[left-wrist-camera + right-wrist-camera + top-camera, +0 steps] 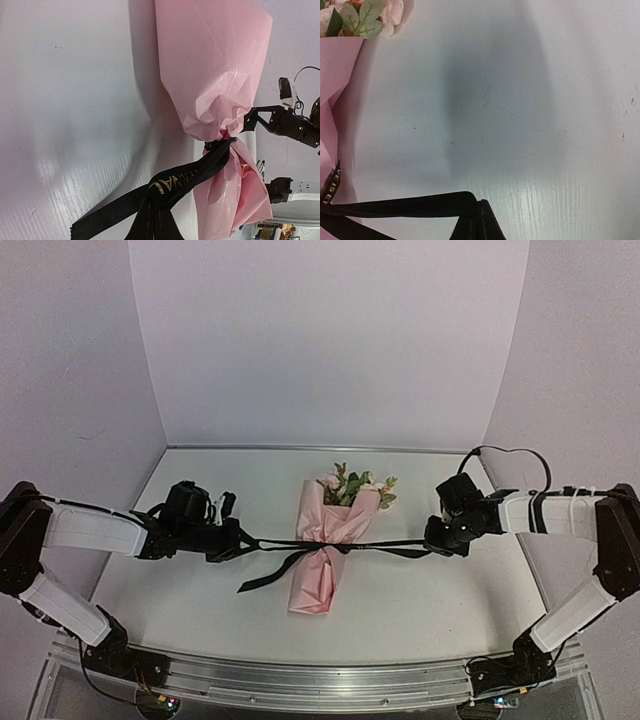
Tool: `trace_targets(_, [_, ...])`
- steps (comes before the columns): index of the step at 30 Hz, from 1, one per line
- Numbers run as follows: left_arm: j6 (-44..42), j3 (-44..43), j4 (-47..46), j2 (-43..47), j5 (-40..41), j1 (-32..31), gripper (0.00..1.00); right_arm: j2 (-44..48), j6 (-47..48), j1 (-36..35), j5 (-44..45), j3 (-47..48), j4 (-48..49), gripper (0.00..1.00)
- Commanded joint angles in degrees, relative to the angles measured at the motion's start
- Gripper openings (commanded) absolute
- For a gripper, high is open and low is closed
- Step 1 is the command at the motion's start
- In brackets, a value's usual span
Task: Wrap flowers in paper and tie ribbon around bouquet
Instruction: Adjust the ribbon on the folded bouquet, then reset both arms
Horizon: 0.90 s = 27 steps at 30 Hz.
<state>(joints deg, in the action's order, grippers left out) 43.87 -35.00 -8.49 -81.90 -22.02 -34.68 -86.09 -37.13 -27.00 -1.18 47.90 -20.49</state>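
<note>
The bouquet point(322, 550) lies in the middle of the table: pink paper point(215, 65) pinched at the waist, with the flowers point(356, 486) at the far end. The black ribbon point(290, 542) is tied around the waist and stretched taut to both sides. My left gripper point(240, 540) is shut on the ribbon's left strand point(200, 172), which shows gold lettering. My right gripper point(432, 538) is shut on the right strand point(395, 207). A loose tail point(262, 578) trails toward the front left. The flowers point(362, 15) and the paper point(335, 75) show at the left of the right wrist view.
White walls close in the table point(200, 590) at the back and on both sides. A metal rail point(320, 680) runs along the near edge by the arm bases. The right arm point(295, 125) shows beyond the bouquet in the left wrist view.
</note>
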Motion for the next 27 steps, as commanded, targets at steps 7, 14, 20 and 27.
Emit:
trace_targets(7, [-2.6, -5.29, 1.37, -4.96, 7.65, -2.65, 0.16, 4.3, -3.31, -6.66, 6.56, -5.77, -3.29, 0.36])
trace_targets(14, [-6.61, -10.97, 3.15, 0.11, 11.58, -2.22, 0.89, 11.23, -3.48, -10.25, 0.58, -3.38, -1.83, 0.98])
trace_targets(20, [-8.36, -19.23, 7.9, 3.39, 14.01, 3.76, 1.0, 19.24, -2.79, -10.31, 6.86, 0.67, -3.37, 0.98])
trace_targets(27, [-10.94, -28.11, 13.8, 6.98, 23.83, 4.27, 1.0, 24.29, 0.24, -10.27, 11.19, 5.1, -5.58, 0.98])
